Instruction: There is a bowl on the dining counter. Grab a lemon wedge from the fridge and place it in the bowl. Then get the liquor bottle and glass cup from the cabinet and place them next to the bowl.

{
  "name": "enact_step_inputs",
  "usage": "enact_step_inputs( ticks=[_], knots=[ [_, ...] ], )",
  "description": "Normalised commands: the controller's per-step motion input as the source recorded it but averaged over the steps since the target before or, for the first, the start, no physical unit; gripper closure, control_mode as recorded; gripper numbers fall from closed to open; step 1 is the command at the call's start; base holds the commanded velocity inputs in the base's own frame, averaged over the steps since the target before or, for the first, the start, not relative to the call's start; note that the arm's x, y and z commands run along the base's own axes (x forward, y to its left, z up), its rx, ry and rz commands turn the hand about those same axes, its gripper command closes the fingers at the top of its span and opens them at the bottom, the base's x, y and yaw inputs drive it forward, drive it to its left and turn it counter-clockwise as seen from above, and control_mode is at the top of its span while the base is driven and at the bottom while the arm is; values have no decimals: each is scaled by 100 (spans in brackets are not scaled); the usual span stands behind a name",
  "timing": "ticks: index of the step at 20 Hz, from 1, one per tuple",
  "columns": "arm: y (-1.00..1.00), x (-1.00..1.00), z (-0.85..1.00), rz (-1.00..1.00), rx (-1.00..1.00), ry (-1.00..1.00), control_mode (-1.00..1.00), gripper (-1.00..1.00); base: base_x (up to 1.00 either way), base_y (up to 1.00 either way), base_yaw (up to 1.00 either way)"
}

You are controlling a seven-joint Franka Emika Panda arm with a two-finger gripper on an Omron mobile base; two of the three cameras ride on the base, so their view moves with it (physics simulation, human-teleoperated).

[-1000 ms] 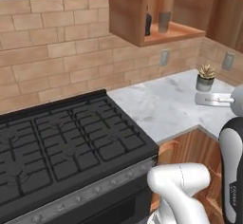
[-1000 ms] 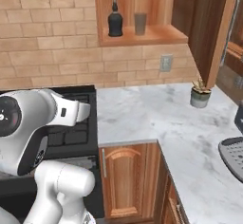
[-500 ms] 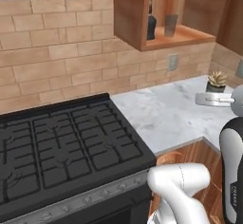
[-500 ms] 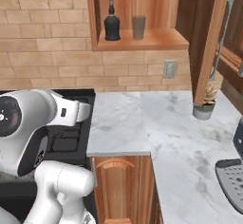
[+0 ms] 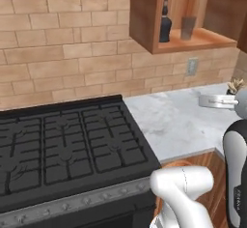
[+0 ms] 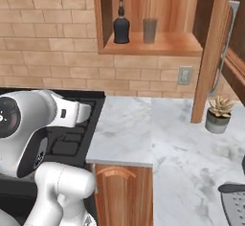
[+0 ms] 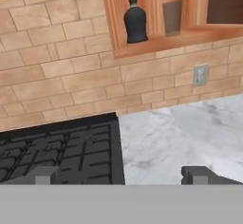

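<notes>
- We saw the liquor bottle (image 6: 121,25) and the glass cup (image 6: 150,30) standing upright, side by side but apart, on the open cabinet (image 6: 158,45) shelf above the worktop (image 6: 177,139).
- Our gripper (image 7: 121,174) had its fingers spread wide and empty, high up and back from the stove (image 5: 67,145) and aimed at the shelf, well short of both.

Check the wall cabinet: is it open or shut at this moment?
Open. The cabinet shows its box-like inside, with the liquor bottle and glass cup standing on its shelf; its door is swung outward.
</notes>
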Motion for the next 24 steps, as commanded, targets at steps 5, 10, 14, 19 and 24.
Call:
enact_step_inputs(
  ticks=[5,10,14,19,24],
  knots=[
    [0,0,0,0,0,0,100,-100,54,-60,26],
    [0,0,0,0,0,0,100,-100,58,-59,26],
    [0,0,0,0,0,0,100,-100,61,-49,20],
    [-18,19,8,3,0,0,-100,-100,37,-25,7],
    [-41,22,41,4,-6,-6,-100,-100,0,0,0]
  ],
)
